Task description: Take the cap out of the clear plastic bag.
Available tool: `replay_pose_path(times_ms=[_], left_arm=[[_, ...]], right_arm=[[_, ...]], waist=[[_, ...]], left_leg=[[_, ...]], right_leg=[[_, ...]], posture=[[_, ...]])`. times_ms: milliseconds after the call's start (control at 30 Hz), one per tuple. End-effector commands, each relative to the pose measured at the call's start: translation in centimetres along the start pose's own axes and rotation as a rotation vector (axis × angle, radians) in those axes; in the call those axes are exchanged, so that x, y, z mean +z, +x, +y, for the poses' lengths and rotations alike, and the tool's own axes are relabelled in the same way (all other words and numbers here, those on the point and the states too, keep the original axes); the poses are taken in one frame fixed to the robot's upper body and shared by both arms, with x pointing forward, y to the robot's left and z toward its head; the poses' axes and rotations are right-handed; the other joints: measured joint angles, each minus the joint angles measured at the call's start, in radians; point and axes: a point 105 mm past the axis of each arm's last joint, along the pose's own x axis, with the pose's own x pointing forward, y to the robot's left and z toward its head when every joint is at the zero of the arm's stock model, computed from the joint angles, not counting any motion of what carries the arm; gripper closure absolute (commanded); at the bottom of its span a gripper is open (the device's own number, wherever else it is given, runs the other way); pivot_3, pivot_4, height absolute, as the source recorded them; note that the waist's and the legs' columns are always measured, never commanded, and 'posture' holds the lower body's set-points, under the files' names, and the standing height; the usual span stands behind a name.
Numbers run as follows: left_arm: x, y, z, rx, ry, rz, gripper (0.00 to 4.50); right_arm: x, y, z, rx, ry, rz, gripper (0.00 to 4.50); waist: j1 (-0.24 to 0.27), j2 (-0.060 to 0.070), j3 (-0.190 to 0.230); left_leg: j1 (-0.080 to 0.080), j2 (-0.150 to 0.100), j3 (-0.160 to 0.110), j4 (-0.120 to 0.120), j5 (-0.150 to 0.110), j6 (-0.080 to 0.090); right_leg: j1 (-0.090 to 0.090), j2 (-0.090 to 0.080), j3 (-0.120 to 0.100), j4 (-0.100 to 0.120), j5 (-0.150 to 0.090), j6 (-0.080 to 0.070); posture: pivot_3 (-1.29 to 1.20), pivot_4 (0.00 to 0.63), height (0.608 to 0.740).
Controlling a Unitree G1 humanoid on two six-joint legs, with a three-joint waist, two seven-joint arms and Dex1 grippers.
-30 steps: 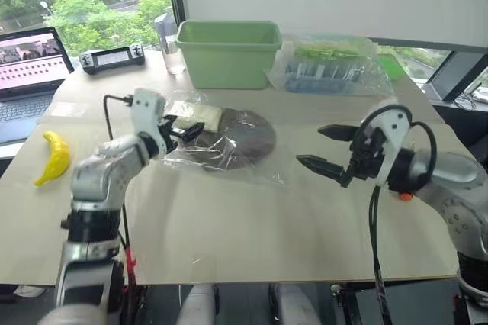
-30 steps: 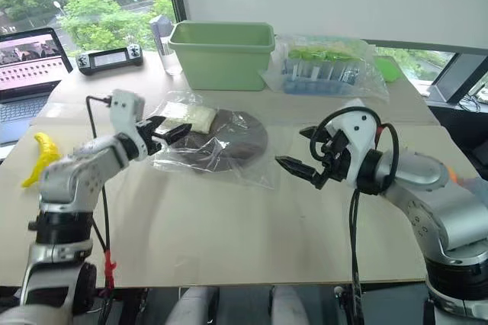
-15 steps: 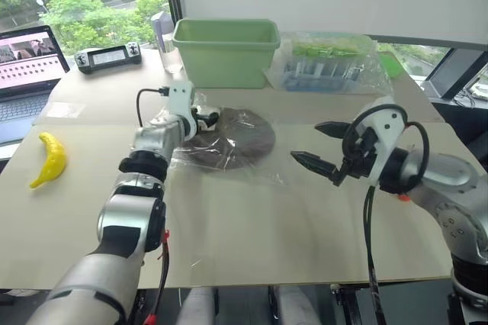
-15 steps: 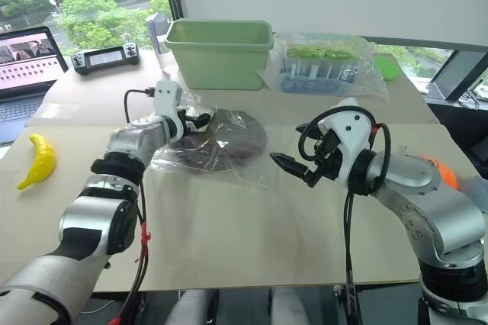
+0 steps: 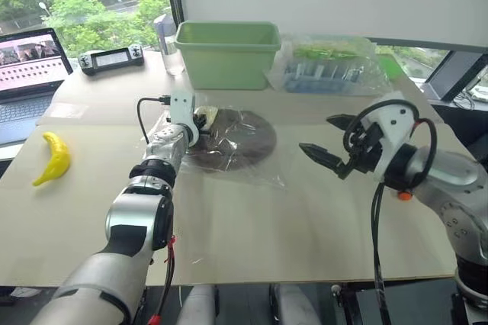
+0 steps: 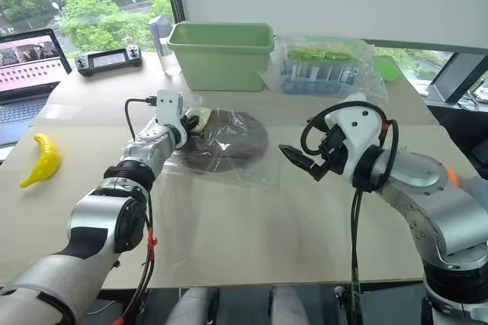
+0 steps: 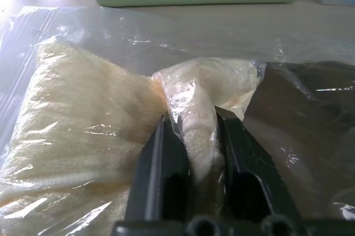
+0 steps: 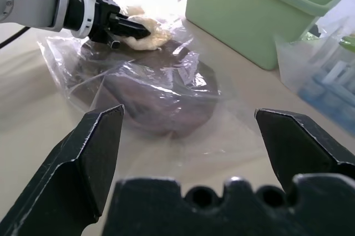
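Since the earlier frame, the left gripper (image 7: 191, 136) is shown extended forward and now being clamped on a fold of the bag (image 5: 252, 165) over the off-white bundle (image 7: 83, 119), while the cap (image 5: 244, 138) is being kept inside on the table (image 5: 305, 226) and the right gripper (image 5: 329, 140) is being held wide open, apart.

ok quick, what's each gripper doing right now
Left gripper: shut, pinching the off-white cloth bundle through the bag.
Right gripper: open, holding nothing, above the table beside the bag.
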Motion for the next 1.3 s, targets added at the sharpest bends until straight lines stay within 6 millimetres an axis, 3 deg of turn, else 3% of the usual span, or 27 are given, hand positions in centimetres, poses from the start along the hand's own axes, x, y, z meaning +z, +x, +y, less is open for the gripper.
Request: replay_pose_path(times_ms=[33, 167, 267, 400, 633, 700, 733, 900, 1067, 1167, 1300], left_arm=[[2.3, -0.4, 2.5, 0.120, 0.022, -0.101, 4.45], [6.4, -1.6, 5.1, 0.204, 0.085, -0.240, 4.45], [6.9, -3.7, 10.4, 0.370, 0.101, -0.256, 4.45], [5.6, -7.3, 17.2, 0.595, 0.083, -0.246, 4.45], [2.6, -9.1, 20.1, 0.661, 0.060, -0.171, 4.45], [0.6, -9.6, 20.9, 0.699, 0.061, -0.114, 4.45], [0.0, -9.8, 21.0, 0.701, 0.062, -0.098, 3.49], [-0.8, -9.1, 20.2, 0.651, 0.003, -0.084, 1.84], [1.6, -6.5, 16.3, 0.461, -0.002, -0.139, 0.05], [2.9, -5.6, 13.8, 0.320, -0.001, -0.139, 0.02], [5.5, -7.1, 13.8, 0.232, 0.075, -0.116, 0.02]], right_arm=[[1.2, -0.4, -0.7, -0.033, -0.042, -0.051, 0.00], [1.5, 0.2, -0.3, -0.007, -0.035, -0.069, 0.00], [2.1, 1.0, 0.1, 0.018, -0.031, -0.099, 0.00], [2.7, 2.1, 0.4, 0.047, -0.001, -0.143, 0.00], [3.1, 2.9, 0.5, 0.070, 0.017, -0.169, 0.00], [3.2, 3.0, 0.5, 0.071, 0.026, -0.176, 0.00], [3.2, 3.0, 0.5, 0.071, 0.026, -0.175, 0.00], [3.3, 2.6, 0.4, 0.075, 0.034, -0.174, 0.00], [2.7, 2.0, 0.6, 0.092, 0.031, -0.135, 0.00], [2.5, 1.7, 0.5, 0.092, 0.047, -0.116, 0.00], [2.5, 1.5, 0.8, 0.130, 0.074, -0.095, 0.00]], waist=[[-0.002, 0.000, 0.000], [-0.004, -0.001, 0.000], [-0.007, -0.001, 0.001], [-0.012, -0.001, 0.001], [0.028, -0.002, 0.001], [0.027, -0.002, 0.001], [0.026, -0.002, 0.001], [0.021, -0.002, 0.001], [0.027, -0.002, 0.001], [0.025, -0.002, 0.001], [0.002, -0.002, 0.001]], left_leg=[[0.000, 0.000, 0.000, 0.000, 0.000, 0.000], [-0.001, 0.000, 0.000, 0.000, 0.000, 0.000], [-0.003, 0.000, 0.000, 0.000, 0.000, 0.000], [-0.002, 0.000, 0.000, -0.002, 0.000, 0.000], [-0.004, -0.001, -0.001, 0.000, 0.000, 0.000], [-0.005, -0.001, -0.001, 0.002, 0.000, 0.000], [-0.005, -0.001, -0.001, 0.002, 0.000, 0.000], [-0.004, 0.000, -0.001, 0.001, 0.000, -0.001], [-0.004, 0.000, -0.001, 0.001, 0.000, -0.001], [-0.005, 0.000, -0.001, 0.002, 0.000, -0.001], [-0.004, 0.000, -0.001, 0.002, 0.000, -0.001]], right_leg=[[0.000, 0.000, 0.000, 0.000, 0.000, 0.000], [-0.002, 0.001, 0.000, 0.001, 0.000, 0.000], [-0.004, 0.001, 0.000, 0.000, 0.000, 0.000], [-0.004, 0.000, 0.000, 0.000, 0.000, 0.000], [-0.003, 0.000, -0.001, 0.000, 0.000, 0.000], [-0.003, 0.000, -0.002, 0.000, 0.001, 0.000], [-0.003, -0.001, -0.002, 0.000, 0.001, 0.001], [-0.004, 0.000, -0.002, 0.001, 0.001, 0.000], [-0.003, 0.000, -0.002, 0.001, 0.001, 0.000], [-0.003, 0.000, -0.002, 0.000, 0.001, 0.000], [-0.003, 0.000, -0.001, 0.001, 0.001, -0.001]], posture=[[0.00, 0.150, 0.737], [0.00, 0.150, 0.737], [0.00, 0.150, 0.737], [0.00, 0.150, 0.737], [0.00, 0.150, 0.737], [0.00, 0.150, 0.737], [0.00, 0.150, 0.737], [0.00, 0.150, 0.737], [0.00, 0.150, 0.737], [0.00, 0.150, 0.737], [0.00, 0.150, 0.737]])
